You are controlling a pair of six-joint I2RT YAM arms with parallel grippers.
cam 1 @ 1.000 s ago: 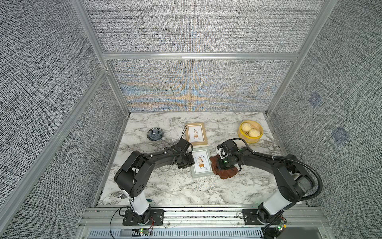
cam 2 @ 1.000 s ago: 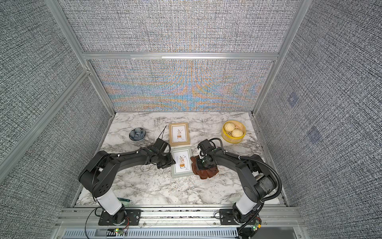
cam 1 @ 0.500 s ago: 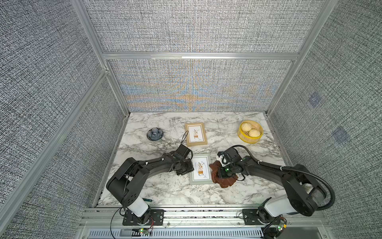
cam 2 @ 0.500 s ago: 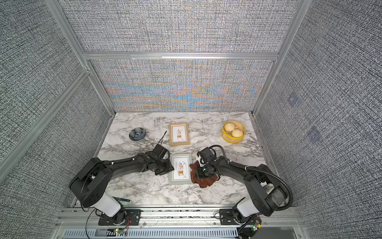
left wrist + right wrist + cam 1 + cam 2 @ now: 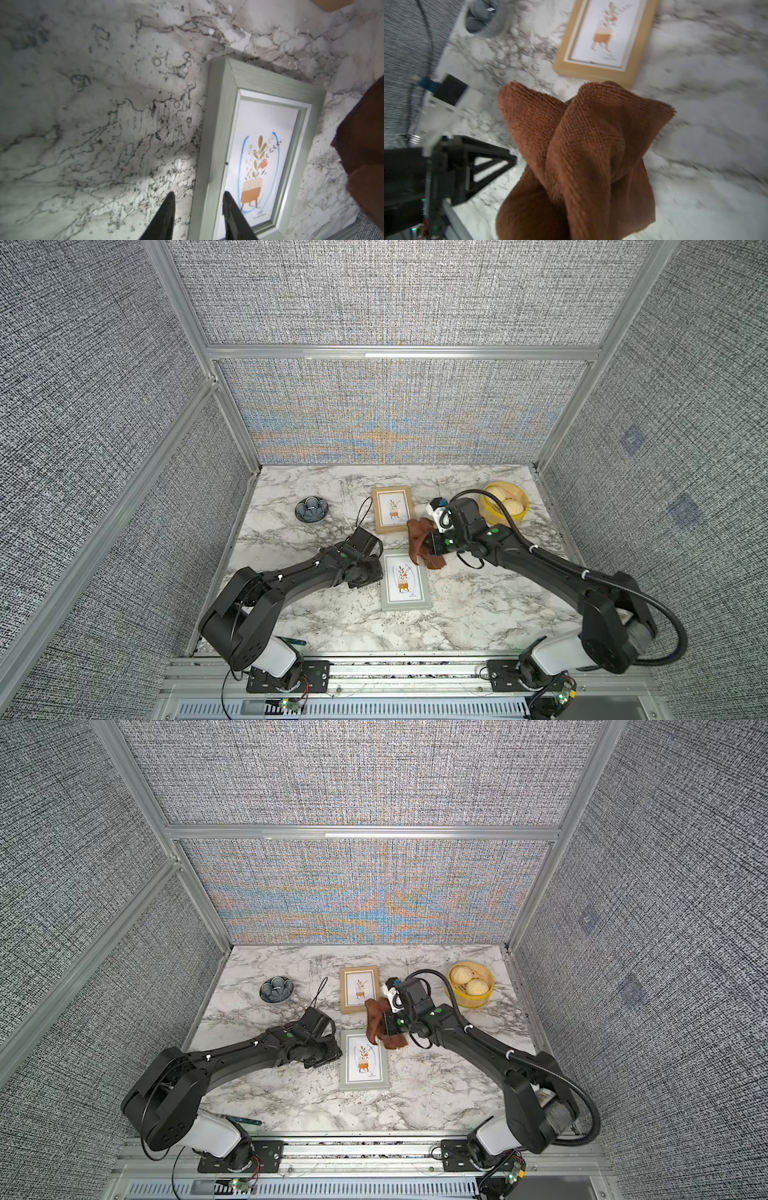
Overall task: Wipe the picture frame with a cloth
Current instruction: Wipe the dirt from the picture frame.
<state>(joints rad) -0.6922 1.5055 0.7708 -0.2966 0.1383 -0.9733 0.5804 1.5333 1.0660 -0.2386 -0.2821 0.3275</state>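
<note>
The grey-green picture frame lies flat on the marble table, near its middle. My left gripper sits low at the frame's left side. One of its fingers is on the marble side of the left rail and the other is over the picture. My right gripper is shut on the reddish-brown cloth. The bunched cloth hangs above the frame's back right corner and hides the right gripper's fingers.
A wooden picture frame lies just behind the cloth. A yellow basket of buns stands at the back right, a dark blue bowl at the back left. A green pen lies at the front left edge. Fabric walls close three sides.
The grey-green frame slid toward the front edge together with my left gripper. My right gripper lifted the cloth off the table and carried it back and leftward to the frame's far corner.
</note>
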